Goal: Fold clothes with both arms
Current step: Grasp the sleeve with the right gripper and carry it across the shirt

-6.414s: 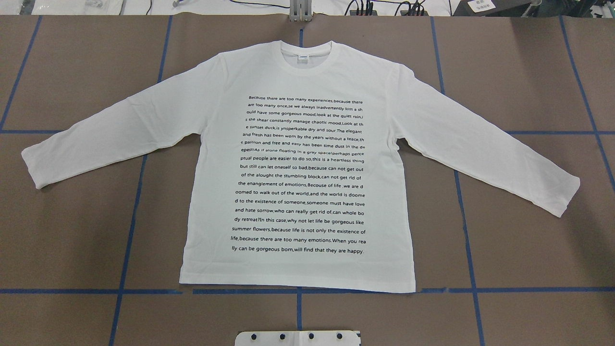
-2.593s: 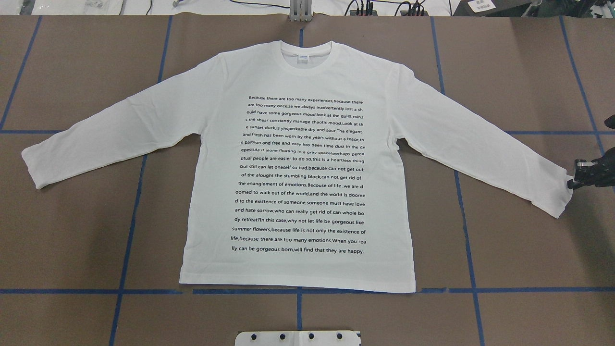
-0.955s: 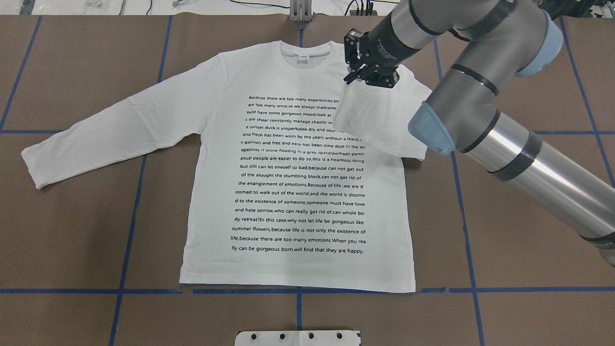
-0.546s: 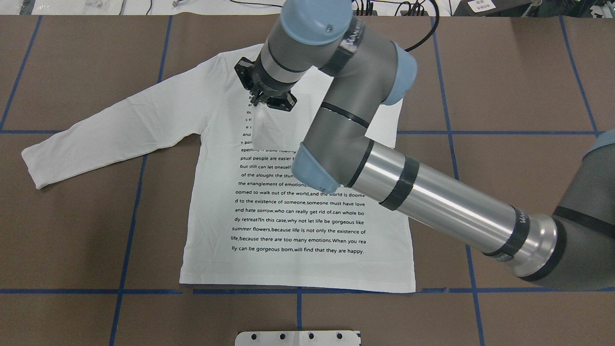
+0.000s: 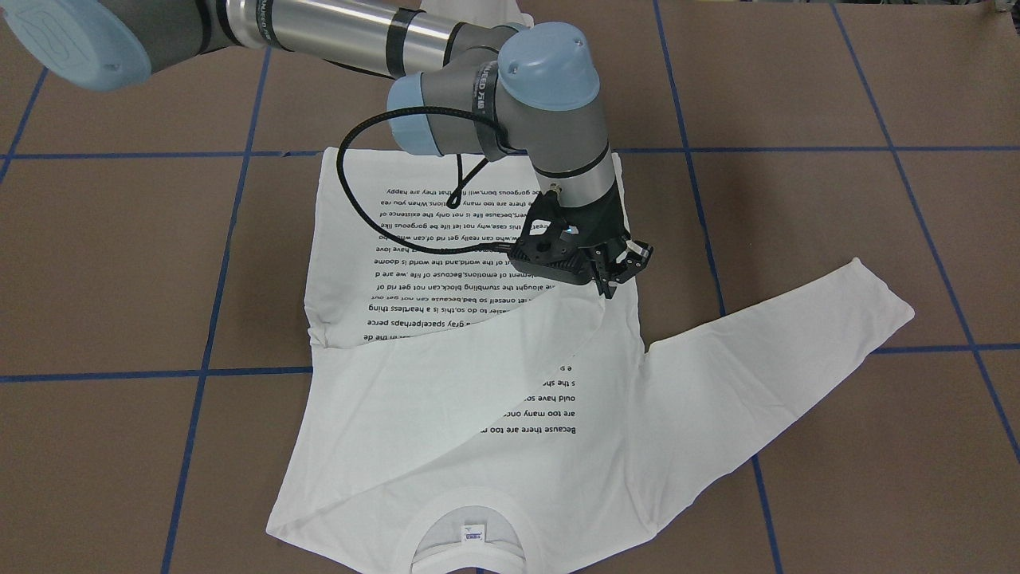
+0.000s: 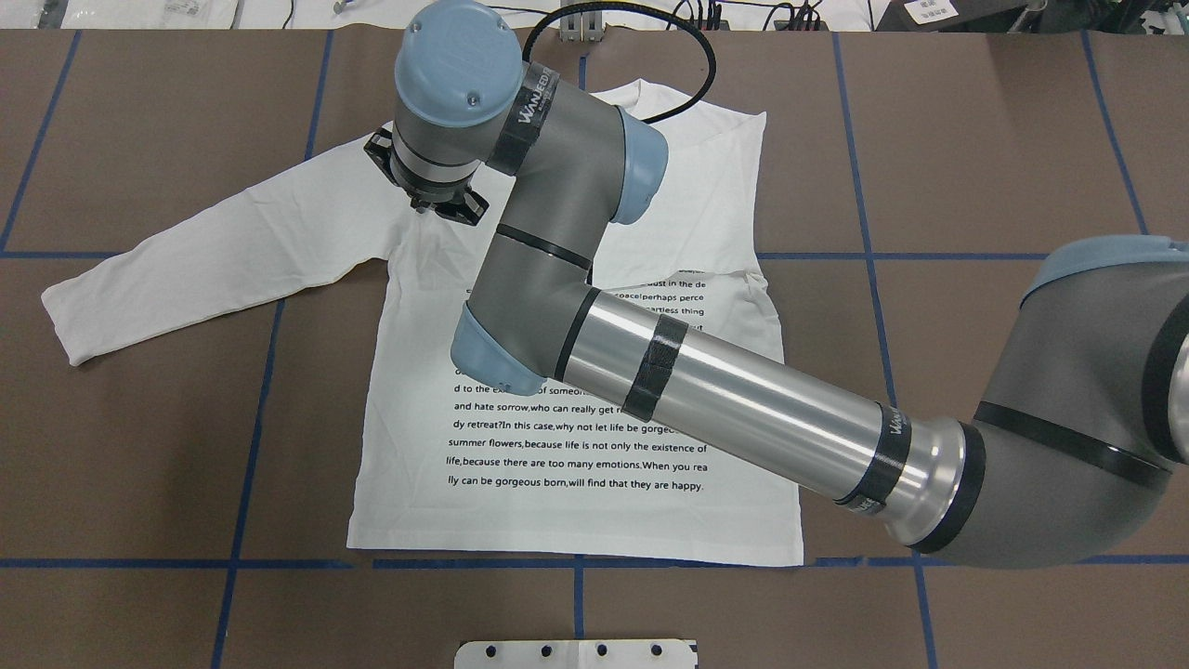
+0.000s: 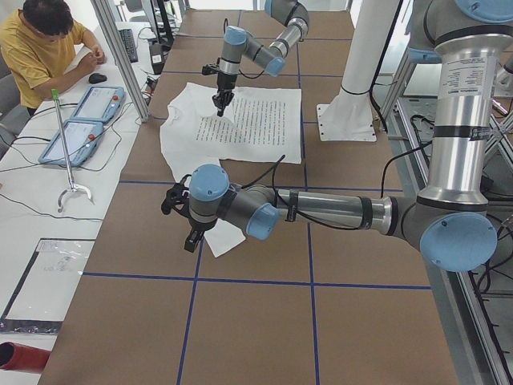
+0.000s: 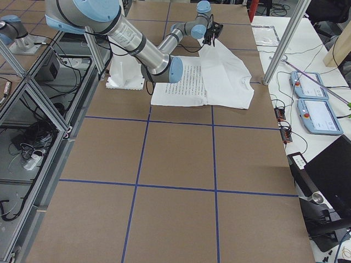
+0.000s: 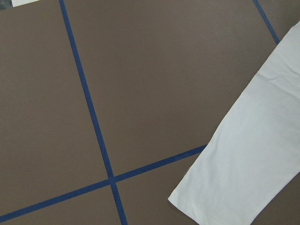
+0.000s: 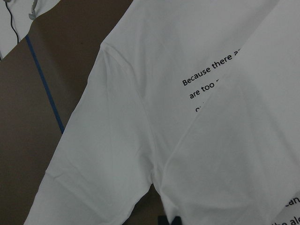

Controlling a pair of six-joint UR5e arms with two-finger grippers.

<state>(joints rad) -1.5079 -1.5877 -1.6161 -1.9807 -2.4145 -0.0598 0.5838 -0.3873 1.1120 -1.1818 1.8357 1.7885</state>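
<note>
Front-facing view gives what the overhead cannot: right gripper [image 5: 612, 279] clenched on the cuff of the folded sleeve [image 5: 478, 351], cloth rising in a peak to its fingertips, lifted off the T-shirt [image 5: 351, 239] body near the armpit of the spread sleeve [image 5: 781, 335]. That view also shows the neck label [image 5: 472, 532]. Overhead, the right arm [image 6: 743, 409] lies across the shirt and hides the collar, much of the printed text [image 6: 576, 460] and the gripper's tips; only the black mount shows under the wrist. T-shirt lies print up on the brown table [image 6: 1022, 139], hem toward the robot, collar away. The folded sleeve crosses the chest on a diagonal and covers the upper lines of print. The spread sleeve lies flat, out to the robot's left. Left gripper [image 7: 191, 233] appears only in the left side view, low over that sleeve's cuff, at the end of the left arm [image 7: 321, 210]; open or closed, cannot tell. Left wrist camera shows just the cuff and blue tape [image 9: 93, 126] lines, no fingers. Around: white pedestal base [image 7: 346, 120] beside the hem; person in a yellow shirt [image 7: 40, 52] at a side bench with two blue-edged tablets [image 7: 84, 120]. Against half a second ago, the right gripper stands farther toward the robot's left, off the text block's corner and by the shoulder; more print is covered. 6.4 s ago both sleeves lay spread.
</note>
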